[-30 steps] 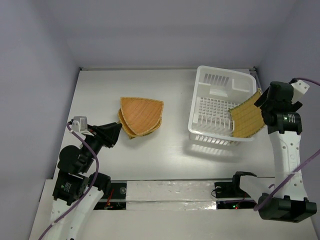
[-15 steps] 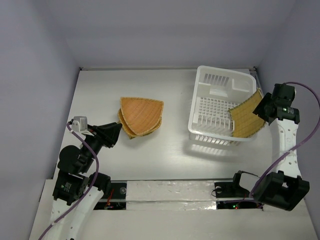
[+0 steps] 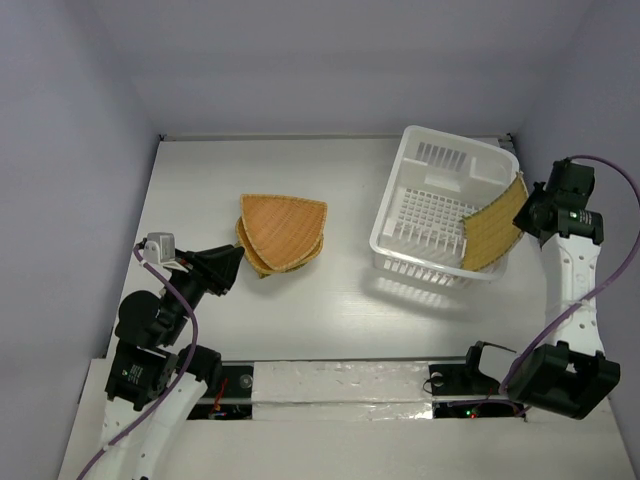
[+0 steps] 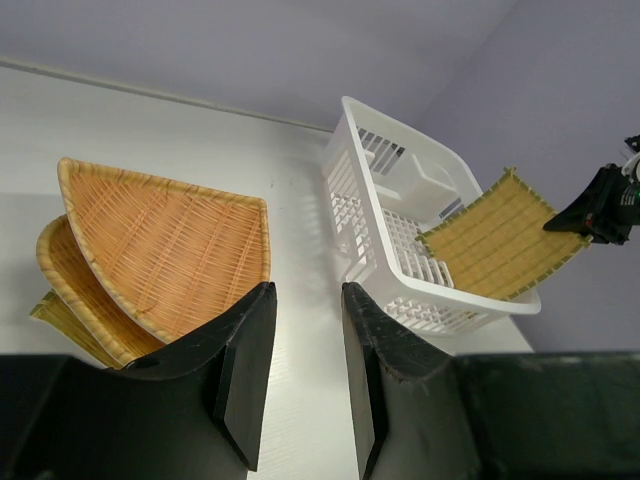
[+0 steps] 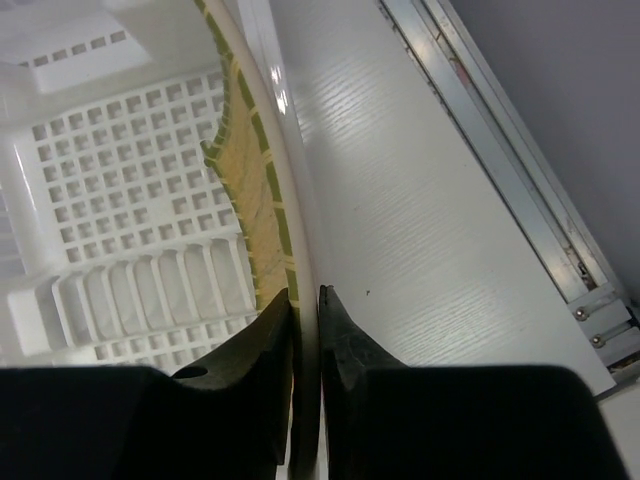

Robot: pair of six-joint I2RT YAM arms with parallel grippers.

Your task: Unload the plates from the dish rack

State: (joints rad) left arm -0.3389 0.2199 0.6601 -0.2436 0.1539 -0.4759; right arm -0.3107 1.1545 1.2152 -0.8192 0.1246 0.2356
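Observation:
The white dish rack [image 3: 418, 141] stands at the right of the table, turned askew. A square tan-yellow plate [image 3: 492, 232] leans in it, over its right wall. My right gripper [image 3: 527, 207] is shut on that plate's outer edge; in the right wrist view the thin plate edge [image 5: 262, 195] runs between the closed-in fingers [image 5: 270, 330]. A stack of woven plates [image 3: 282, 232] lies at the table's middle left. My left gripper [image 3: 235, 262] hovers near the stack's front left, open with nothing between its fingers [image 4: 245, 370].
The right table edge with its metal rail [image 5: 500, 170] runs close beside the right gripper. The back wall stands just behind the rack. Bare tabletop [image 3: 345, 290] lies between the stack and the rack.
My right gripper moved in on the square plate's edge and closed on it. The rack turned slightly. The left arm has not moved.

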